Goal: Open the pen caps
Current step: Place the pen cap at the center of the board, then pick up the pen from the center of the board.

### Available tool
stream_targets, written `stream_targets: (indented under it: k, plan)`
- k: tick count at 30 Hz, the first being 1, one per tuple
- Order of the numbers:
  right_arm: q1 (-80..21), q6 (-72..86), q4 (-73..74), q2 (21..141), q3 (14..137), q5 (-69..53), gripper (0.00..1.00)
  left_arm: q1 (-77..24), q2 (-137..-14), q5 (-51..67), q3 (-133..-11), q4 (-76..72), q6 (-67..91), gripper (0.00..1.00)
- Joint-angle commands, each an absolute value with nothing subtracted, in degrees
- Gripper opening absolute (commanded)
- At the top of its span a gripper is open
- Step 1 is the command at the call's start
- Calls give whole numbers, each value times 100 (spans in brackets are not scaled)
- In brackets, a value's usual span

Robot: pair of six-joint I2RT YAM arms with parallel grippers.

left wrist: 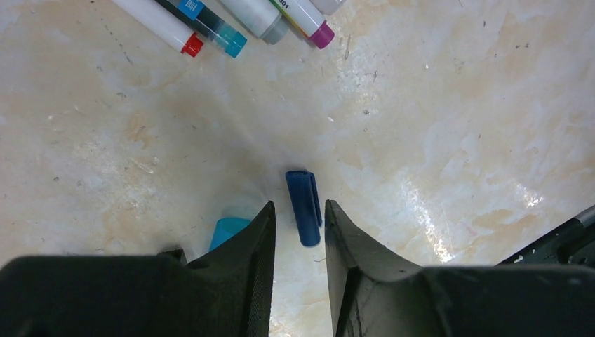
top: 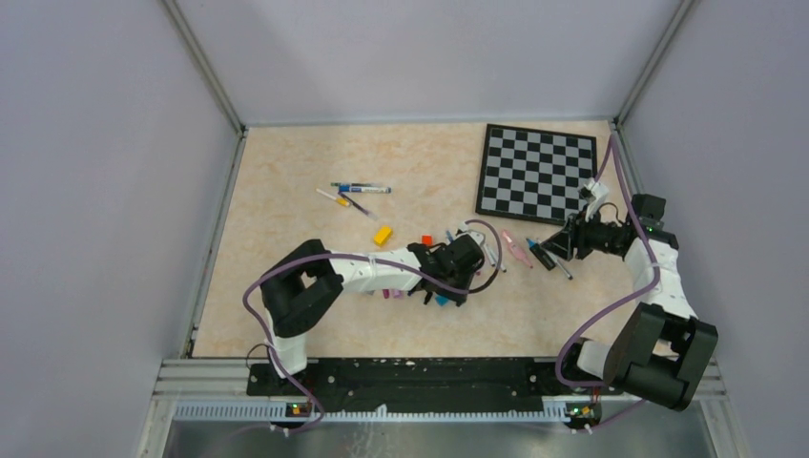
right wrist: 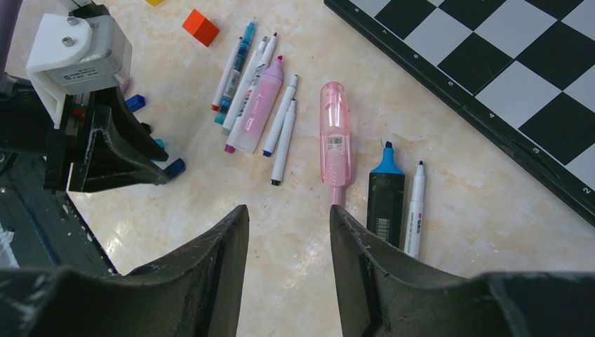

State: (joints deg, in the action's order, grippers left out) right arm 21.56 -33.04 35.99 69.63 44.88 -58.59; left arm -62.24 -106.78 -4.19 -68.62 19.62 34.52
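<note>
Two loose caps are being shown at the far left: a cyan cap (left wrist: 228, 232), half hidden beside the left gripper (left wrist: 299, 210), and a dark blue cap (left wrist: 302, 208). The dark blue cap is lying flat on the table (left wrist: 456, 105) between that gripper's parted fingertips, with its long axis running along the gap and away from the wrist. Nothing is being gripped there. Further right, a fan of pens (right wrist: 254, 105) is lying beyond the left gripper's fingertips. Right of the fan, a pink highlighter (right wrist: 335, 133) is lying lengthwise away from the right gripper (right wrist: 289, 210), its near end just ahead of one finger. This gripper is being held open and empty, and the right arm is being judged the nearer for that highlighter. Whether the highlighter is capped cannot be told.
</note>
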Motion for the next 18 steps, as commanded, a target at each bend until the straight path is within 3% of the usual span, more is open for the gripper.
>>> stream_targets:
  k: [1,8,11,14,18]
  plan:
    - [2209,-3428,3503,6897,4465,-6037,45,-6249,-10441,-516,-7062,1956,3418,35]
    - [2207,-3437,3505,6890,4459,-6046,45,-6249,-9661,-690,-6757,1525,3315,36]
    - [2206,-3453,3517,6890,4456,-6056,45,-6249,-9213,-1048,-6551,1372,3207,41]
    - [2206,-3461,3516,6874,4456,-6071,45,-6228,-8718,-1710,-6295,1367,3094,53]
    - [2207,-3463,3515,6873,4447,-6082,45,-6030,-7993,-2462,-5772,1162,2860,81]
